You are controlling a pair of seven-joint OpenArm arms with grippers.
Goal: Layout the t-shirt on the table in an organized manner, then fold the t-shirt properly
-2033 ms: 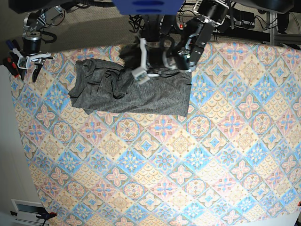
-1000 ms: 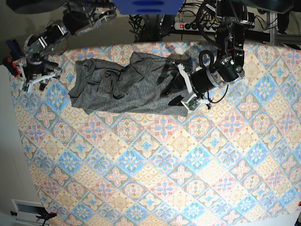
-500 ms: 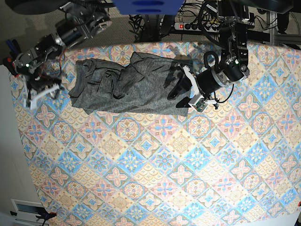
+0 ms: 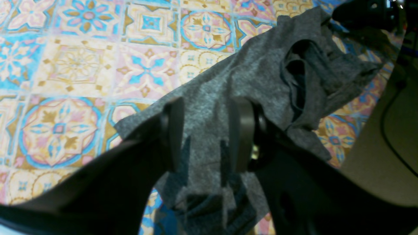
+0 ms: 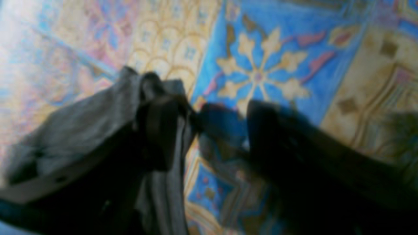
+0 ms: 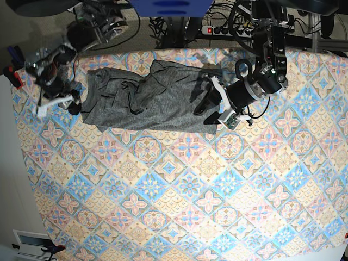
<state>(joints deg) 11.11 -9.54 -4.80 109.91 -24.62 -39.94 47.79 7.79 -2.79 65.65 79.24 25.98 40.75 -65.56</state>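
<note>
The dark grey t-shirt [image 6: 152, 100] lies rumpled along the far side of the tile-print table [image 6: 190, 206], with folds bunched toward its left half. My left gripper [image 6: 215, 109] is at the shirt's right edge. In the left wrist view it [image 4: 205, 130] is open, fingers astride flat grey cloth [image 4: 261, 71], over the table [image 4: 65, 65]. My right gripper [image 6: 68, 100] is at the shirt's left edge. The right wrist view is blurred: the gripper [image 5: 215, 130] looks open, with shirt cloth [image 5: 81, 130] against one finger and blue tile [image 5: 261, 65] in the gap.
Cables and a power strip [image 6: 217, 30] lie on the floor behind the table's far edge. Red-handled clamps [image 6: 13, 73] sit at the far left corner. Bare floor [image 4: 375, 147] shows beyond the table edge beside the shirt.
The right arm has moved from the far left corner down to the shirt's left edge. The left arm has moved from over the shirt's middle to its right edge.
</note>
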